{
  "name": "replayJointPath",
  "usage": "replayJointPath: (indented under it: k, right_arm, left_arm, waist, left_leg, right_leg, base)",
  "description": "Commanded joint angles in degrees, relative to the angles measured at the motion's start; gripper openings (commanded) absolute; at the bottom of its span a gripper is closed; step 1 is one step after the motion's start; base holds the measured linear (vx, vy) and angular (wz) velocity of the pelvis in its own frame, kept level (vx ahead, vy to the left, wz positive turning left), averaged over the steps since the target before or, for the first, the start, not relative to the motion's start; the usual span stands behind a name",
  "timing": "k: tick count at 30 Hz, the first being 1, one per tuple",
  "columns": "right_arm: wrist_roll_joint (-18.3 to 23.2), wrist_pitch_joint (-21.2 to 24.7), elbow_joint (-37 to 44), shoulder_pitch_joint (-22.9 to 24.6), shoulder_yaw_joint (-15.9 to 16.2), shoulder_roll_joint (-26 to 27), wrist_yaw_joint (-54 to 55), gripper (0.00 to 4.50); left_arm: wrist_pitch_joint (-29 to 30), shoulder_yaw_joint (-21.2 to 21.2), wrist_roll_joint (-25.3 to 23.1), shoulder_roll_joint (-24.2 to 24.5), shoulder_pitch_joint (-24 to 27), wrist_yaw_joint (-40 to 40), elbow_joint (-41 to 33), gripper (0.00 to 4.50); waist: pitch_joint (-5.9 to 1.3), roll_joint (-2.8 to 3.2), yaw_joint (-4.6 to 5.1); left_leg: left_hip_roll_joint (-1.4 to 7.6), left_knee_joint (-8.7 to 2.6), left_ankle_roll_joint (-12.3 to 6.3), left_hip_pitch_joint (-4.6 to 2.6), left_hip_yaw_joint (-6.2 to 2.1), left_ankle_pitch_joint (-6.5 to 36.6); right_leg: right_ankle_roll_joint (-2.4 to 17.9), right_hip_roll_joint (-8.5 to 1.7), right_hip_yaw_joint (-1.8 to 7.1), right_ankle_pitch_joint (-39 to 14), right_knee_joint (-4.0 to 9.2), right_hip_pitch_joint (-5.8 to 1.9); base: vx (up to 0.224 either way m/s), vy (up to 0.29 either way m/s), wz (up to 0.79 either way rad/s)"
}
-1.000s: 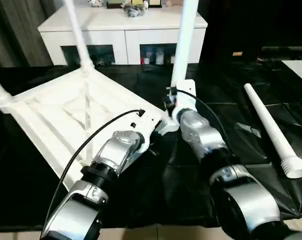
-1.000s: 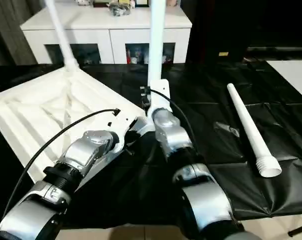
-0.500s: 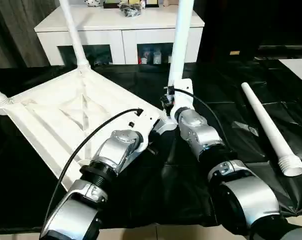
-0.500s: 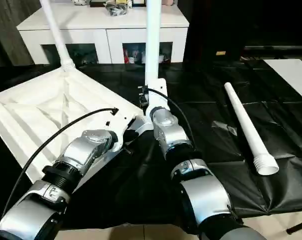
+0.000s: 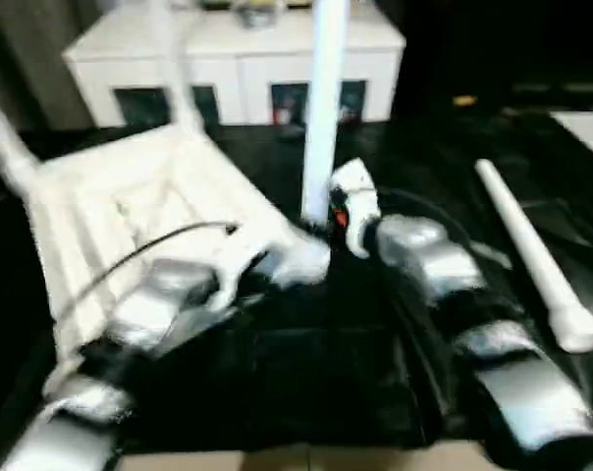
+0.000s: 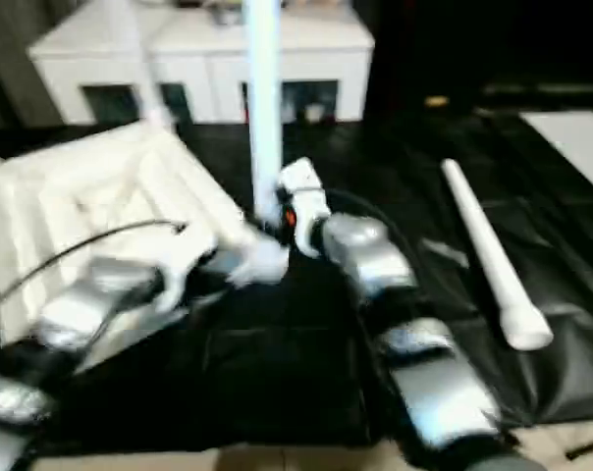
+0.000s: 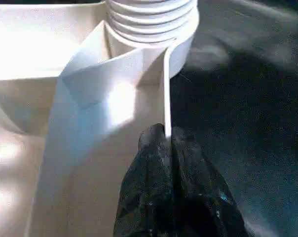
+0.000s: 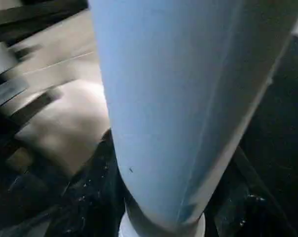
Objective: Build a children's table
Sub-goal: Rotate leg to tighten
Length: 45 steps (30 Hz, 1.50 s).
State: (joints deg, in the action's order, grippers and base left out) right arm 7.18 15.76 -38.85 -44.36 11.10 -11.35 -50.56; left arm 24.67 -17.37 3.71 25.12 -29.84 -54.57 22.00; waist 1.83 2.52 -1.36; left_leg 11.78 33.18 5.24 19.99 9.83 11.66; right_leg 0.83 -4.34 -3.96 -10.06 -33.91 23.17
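the tabletop (image 5: 130, 206) lies underside up on the black surface (image 5: 306, 392). the left fingers (image 7: 164, 168) pinch its rim by the corner socket; the right fingers (image 8: 85, 207) clasp the upright leg (image 5: 326, 108) there. probably seating this leg; next, the loose leg (image 5: 532, 260) lying beyond that socket.

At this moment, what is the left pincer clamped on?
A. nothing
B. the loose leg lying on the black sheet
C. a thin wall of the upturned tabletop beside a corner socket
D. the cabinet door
C: in the left wrist view the left pincer has its black fingers closed on a thin upright wall of the tabletop, just below the threaded leg end in the corner socket.
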Motion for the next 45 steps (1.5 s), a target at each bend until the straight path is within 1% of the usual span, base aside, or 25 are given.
replayJointPath:
  k: [1,2,4,6,7,8,9,11,13,15,17,20,23,24,25,27,29,30,31,37,40,41,43,44,45]
  right_arm:
    - [-2.01,6.36,1.11,5.99,6.87,-6.60,-10.17,1.82]
    - [-2.00,5.62,2.72,6.62,7.75,-8.53,-13.76,1.82]
    - [-1.94,4.56,4.18,7.21,8.64,-10.55,-17.81,1.82]
    - [-1.93,3.94,5.54,7.73,9.29,-12.08,-20.98,1.82]
    - [-2.31,2.94,6.64,8.02,10.21,-13.87,-24.52,1.82]
    - [-2.46,2.84,7.18,8.08,10.60,-14.61,-26.09,1.82]
    - [-2.58,2.71,7.79,8.05,11.02,-15.42,-27.88,1.82]
    - [-2.61,2.63,8.14,7.86,11.36,-16.03,-29.33,1.82]
    - [-2.27,3.37,10.44,7.95,12.81,-17.70,-31.65,1.82]
    - [-2.49,3.64,12.55,8.50,14.41,-19.15,-32.56,1.82]
    - [-3.25,2.91,11.80,8.88,14.37,-18.42,-31.03,1.82]
    - [-3.73,2.42,11.30,9.21,14.34,-17.94,-30.05,1.82]
    - [-4.71,0.46,9.71,11.01,13.71,-15.93,-25.05,1.82]
    - [-4.71,0.46,9.71,11.01,13.71,-15.93,-25.05,1.82]
    - [-4.81,0.15,9.46,11.66,13.46,-15.24,-23.14,1.82]
    - [-4.78,-0.13,9.53,12.14,13.18,-14.71,-20.89,1.82]
    - [-4.79,-0.06,9.52,12.17,13.13,-14.60,-20.36,1.82]
    - [-4.94,-0.26,9.41,12.25,13.21,-14.56,-20.00,1.82]
    - [-5.23,-0.53,9.18,12.35,13.33,-14.55,-19.61,1.82]
    - [-5.63,-2.46,7.70,12.87,13.47,-13.99,-16.46,1.82]
    - [-5.28,-1.48,5.50,12.05,11.32,-11.26,-8.99,1.82]
    - [-5.31,-1.01,4.56,11.51,10.50,-10.28,-6.17,1.82]
    - [-5.34,0.12,2.86,10.55,9.13,-8.77,-1.45,1.82]
    - [-5.34,2.52,0.32,9.05,7.02,-6.58,5.72,1.82]
    - [-4.55,4.37,-1.84,7.80,4.87,-4.71,11.14,1.82]
  left_arm:
    - [-3.44,-0.17,4.22,4.26,0.80,-10.39,-7.41,0.00]
    - [-4.34,-0.30,4.77,5.73,1.25,-12.68,-8.42,0.00]
    - [-5.09,-0.52,5.35,7.34,1.68,-15.18,-9.41,0.00]
    - [-5.10,-0.78,6.01,8.69,2.05,-17.22,-10.33,0.00]
    - [-4.83,-1.08,6.75,10.18,2.45,-19.65,-11.35,0.00]
    - [-4.67,-1.15,7.10,10.88,2.67,-20.87,-11.91,0.00]
    - [-4.36,-1.20,7.57,11.59,2.86,-22.28,-12.57,0.00]
    - [-4.26,-1.26,8.04,12.12,2.98,-23.52,-13.16,0.00]
    - [-4.45,-1.28,8.15,12.63,3.17,-24.78,-13.98,0.00]
    - [-5.82,-1.54,7.64,12.86,3.18,-24.55,-13.96,0.00]
    - [-7.15,-1.75,6.62,12.33,2.93,-23.08,-13.02,0.00]
    - [-8.12,-1.72,5.94,11.89,2.84,-22.05,-12.51,0.00]
    - [-10.05,-1.96,3.90,10.99,2.84,-19.04,-10.66,0.00]
    - [-10.05,-1.96,3.90,10.99,2.84,-19.04,-10.66,0.00]
    - [-10.70,-2.11,3.06,10.62,2.78,-17.82,-9.93,0.00]
    - [-11.49,-2.37,2.28,10.34,2.61,-16.68,-9.13,0.00]
    - [-11.66,-2.45,2.14,10.34,2.57,-16.49,-8.97,0.00]
    - [-11.81,-2.59,2.07,10.37,2.60,-16.43,-8.84,0.00]
    - [-11.88,-2.71,2.03,10.38,2.71,-16.38,-8.85,0.00]
    - [-12.69,-2.88,1.29,9.87,3.40,-15.89,-8.44,0.00]
    - [-11.75,-2.69,0.67,9.23,3.56,-13.75,-7.87,0.00]
    - [-11.24,-2.51,0.52,8.82,3.32,-12.77,-7.49,0.00]
    - [-10.23,-2.18,0.43,7.99,2.85,-11.30,-6.89,0.00]
    - [-8.24,-1.73,0.19,6.62,2.06,-8.92,-6.05,0.00]
    - [-6.11,-1.29,-0.23,4.94,1.11,-6.15,-4.95,0.00]
  waist:
    - [-2.95,0.64,-0.62]
    - [-2.91,0.65,-0.86]
    - [-2.84,0.85,-1.45]
    - [-2.75,0.90,-2.33]
    - [-2.67,0.88,-2.41]
    - [-2.75,0.91,-2.64]
    - [-2.66,0.91,-2.93]
    - [-2.56,0.91,-3.11]
    - [-2.48,0.63,-3.19]
    - [-2.53,0.30,-3.24]
    - [-2.63,0.41,-3.30]
    - [-2.76,0.18,-3.16]
    - [-2.74,0.37,-3.12]
    - [-2.81,0.31,-3.07]
    - [-2.84,0.49,-3.07]
    - [-2.74,0.50,-2.88]
    - [-2.68,0.53,-2.69]
    - [-2.64,0.72,-2.65]
    - [-2.59,0.64,-2.42]
    - [-2.51,0.58,-1.83]
    - [-2.20,0.72,-1.52]
    - [-2.19,0.70,-1.19]
    - [-2.12,0.63,-0.59]
    - [-1.98,0.69,-0.16]
    - [-1.89,0.77,0.26]
  left_leg:
    - [1.38,-3.99,-2.32,-0.22,-0.05,12.42]
    - [1.48,-3.96,-2.61,-0.23,0.06,12.38]
    - [1.53,-3.84,-2.98,-0.57,0.43,13.06]
    - [1.61,-3.86,-2.44,-0.86,0.58,13.36]
    - [1.61,-3.89,-2.23,-0.82,0.64,13.46]
    - [1.67,-3.99,-1.77,-0.61,0.42,13.57]
    - [1.65,-4.01,-1.72,-0.61,0.43,13.69]
    - [1.57,-4.09,-1.22,-0.54,0.40,14.43]
    - [1.57,-4.15,-0.64,-0.76,0.37,15.48]
    - [1.51,-4.14,-0.64,-0.57,0.30,14.81]
    - [1.45,-4.02,-0.66,-0.47,0.27,13.56]
    - [1.31,-3.89,-0.86,-0.15,0.19,11.96]
    - [1.30,-3.80,-0.81,-0.27,0.23,11.76]
    - [1.22,-3.82,-0.59,-0.24,0.19,11.87]
    - [1.22,-3.84,-0.52,-0.19,0.12,11.79]
    - [1.29,-3.99,-0.19,-0.17,0.01,12.61]
    - [1.25,-4.10,0.24,-0.37,0.01,14.86]
    - [1.26,-4.11,0.30,-0.38,-0.01,15.21]
    - [1.25,-4.14,0.32,-0.39,-0.02,15.82]
    - [1.22,-4.22,0.16,-0.19,-0.19,16.45]
    - [1.14,-4.36,0.76,-0.44,-0.29,18.93]
    - [1.12,-4.52,1.20,-0.25,-0.54,19.43]
    - [1.08,-4.57,1.68,-0.24,-0.68,20.66]
    - [0.92,-4.61,2.02,-0.17,-0.76,21.14]
    - [0.76,-4.74,2.60,0.06,-1.06,22.08]
  right_leg:
    - [15.49,-2.88,2.07,-5.33,2.99,-3.28]
    - [15.48,-2.90,2.17,-4.94,2.96,-3.23]
    - [15.79,-2.84,2.29,-4.92,3.02,-2.62]
    - [16.09,-2.87,2.41,-5.49,2.99,-2.33]
    - [15.98,-2.84,2.45,-5.82,2.99,-2.30]
    - [15.66,-2.99,2.46,-6.42,2.81,-2.64]
    - [15.31,-2.90,2.50,-6.87,2.86,-2.56]
    - [15.04,-2.90,2.56,-7.99,2.94,-2.46]
    - [14.46,-2.92,2.66,-9.95,3.18,-2.41]
    - [13.89,-2.96,2.76,-10.45,3.17,-2.64]
    - [13.60,-3.03,2.79,-9.94,3.09,-2.60]
    - [13.53,-3.06,2.70,-8.76,2.94,-2.90]
    - [13.44,-3.00,2.69,-8.52,3.06,-2.72]
    - [13.29,-2.98,2.64,-8.68,2.99,-2.83]
    - [13.18,-3.00,2.62,-8.65,2.99,-2.90]
    - [13.10,-2.92,2.56,-8.80,3.02,-2.95]
    - [12.77,-2.97,2.58,-11.06,3.23,-2.91]
    - [12.75,-2.98,2.59,-11.38,3.27,-2.86]
    - [12.68,-2.96,2.59,-11.99,3.40,-2.84]
    - [12.49,-3.00,2.51,-13.43,3.51,-2.91]
    - [11.39,-3.16,2.51,-18.81,4.06,-2.59]
    - [10.77,-3.21,2.42,-20.12,4.08,-2.81]
    - [10.12,-3.17,2.37,-21.46,4.21,-2.69]
    - [9.91,-3.12,2.35,-22.53,4.21,-2.63]
    - [9.01,-3.21,2.09,-25.18,4.32,-2.89]
  base:
    - [0.000,0.000,0.00]
    - [0.000,0.000,0.00]
    - [0.000,0.000,0.00]
    - [0.000,0.000,0.00]
    - [0.000,0.000,0.00]
    - [0.000,0.000,0.00]
    - [0.000,0.000,0.00]
    - [0.000,0.000,0.00]
    - [0.000,0.000,0.00]
    - [0.000,0.000,0.00]
    - [0.000,0.000,0.00]
    - [0.000,0.000,0.00]
    - [0.000,0.000,0.00]
    - [0.000,0.000,0.00]
    - [0.000,0.000,0.00]
    - [0.000,0.000,0.00]
    - [0.000,0.000,0.00]
    - [0.000,0.000,0.00]
    - [0.000,0.000,0.00]
    - [0.000,0.000,0.00]
    - [0.000,0.000,0.00]
    - [0.000,0.000,0.00]
    - [0.000,0.000,0.00]
    - [0.000,0.000,0.00]
    - [0.000,0.000,0.00]
